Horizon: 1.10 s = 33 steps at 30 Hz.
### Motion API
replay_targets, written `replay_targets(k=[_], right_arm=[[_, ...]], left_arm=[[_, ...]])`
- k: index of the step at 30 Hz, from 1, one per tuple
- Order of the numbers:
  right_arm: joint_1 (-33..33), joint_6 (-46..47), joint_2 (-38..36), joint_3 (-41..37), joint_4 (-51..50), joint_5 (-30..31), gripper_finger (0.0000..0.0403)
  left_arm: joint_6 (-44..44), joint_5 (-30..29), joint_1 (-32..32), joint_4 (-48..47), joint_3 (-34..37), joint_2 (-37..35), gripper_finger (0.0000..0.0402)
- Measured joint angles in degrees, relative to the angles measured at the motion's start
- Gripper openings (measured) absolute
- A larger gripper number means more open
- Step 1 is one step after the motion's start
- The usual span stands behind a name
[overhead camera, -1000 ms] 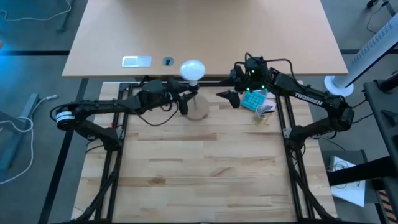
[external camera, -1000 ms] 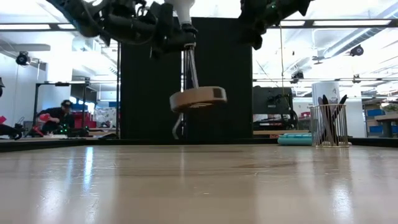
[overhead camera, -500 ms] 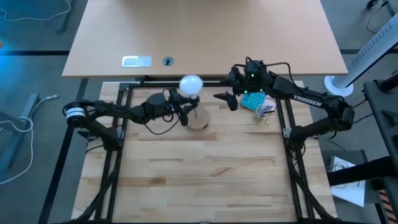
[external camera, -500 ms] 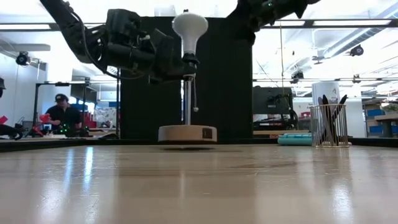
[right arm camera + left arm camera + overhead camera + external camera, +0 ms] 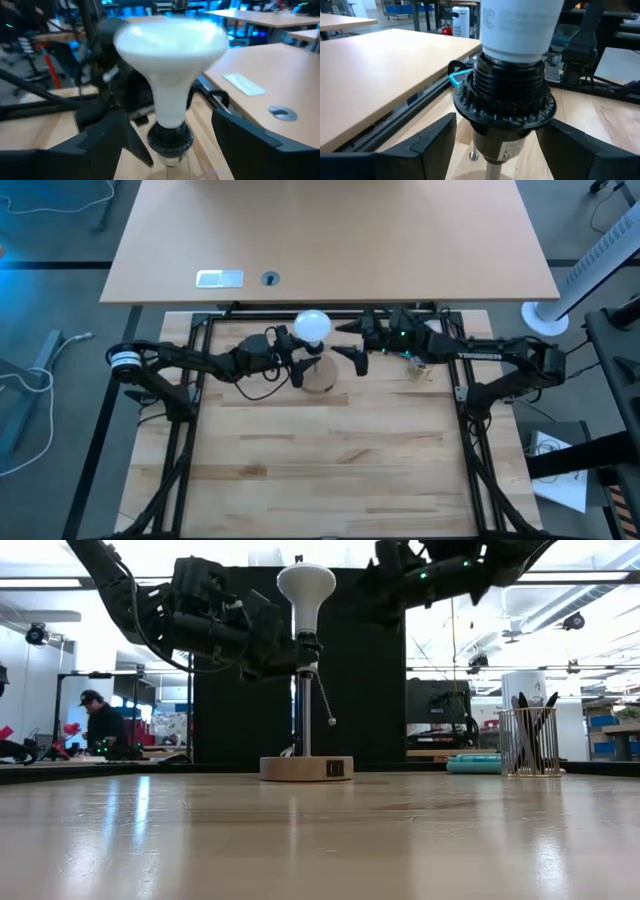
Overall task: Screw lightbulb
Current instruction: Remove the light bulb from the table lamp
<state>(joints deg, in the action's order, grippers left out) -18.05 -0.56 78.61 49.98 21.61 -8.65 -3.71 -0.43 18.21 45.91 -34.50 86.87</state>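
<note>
The white lightbulb (image 5: pixel 311 327) sits with its neck in the black socket (image 5: pixel 507 95) of a lamp that stands upright, its round wooden base (image 5: pixel 306 768) flat on the table. A pull chain (image 5: pixel 325 705) hangs slanted from the socket. My left gripper (image 5: pixel 285 650) is part open around the socket from the table's left. My right gripper (image 5: pixel 345 340) is open, level with the bulb (image 5: pixel 170 50) and just to its right. Its fingers stand on either side of the bulb without touching it. My left gripper has the lower part of the black socket (image 5: pixel 502 145), below its ridged collar, between its two parted fingers (image 5: pixel 435 142). The fingers come level from the table's left, across the upright stem. The lamp stands upright with its base on the table.
A wire cup with pens (image 5: pixel 530 740) and a teal object (image 5: pixel 475 764) stand at the back right of the table. A tan desk (image 5: pixel 330 240) lies beyond the far edge. A person (image 5: pixel 95 725) is in the room behind, at the left.
My left gripper has gone down with the lamp. The lamp was tilted with its base clear of the table and now stands upright on its base. The pull chain swings. My right gripper has come down and toward the bulb from the right.
</note>
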Motion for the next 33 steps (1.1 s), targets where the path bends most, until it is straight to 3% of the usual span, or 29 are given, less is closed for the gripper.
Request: replay_targets(k=[16, 33], right_arm=[[0.31, 0.06, 12.43, 13.54, 1.99, 1.25, 0.0283], [0.31, -1.30, 13.79, 12.69, 1.68, 1.10, 0.0307]], left_arm=[[-0.25, -0.45, -0.29, -0.55, 1.22, 0.09, 0.0199], [-1.33, -0.60, -0.45, 0.14, 2.49, 0.11, 0.0196]])
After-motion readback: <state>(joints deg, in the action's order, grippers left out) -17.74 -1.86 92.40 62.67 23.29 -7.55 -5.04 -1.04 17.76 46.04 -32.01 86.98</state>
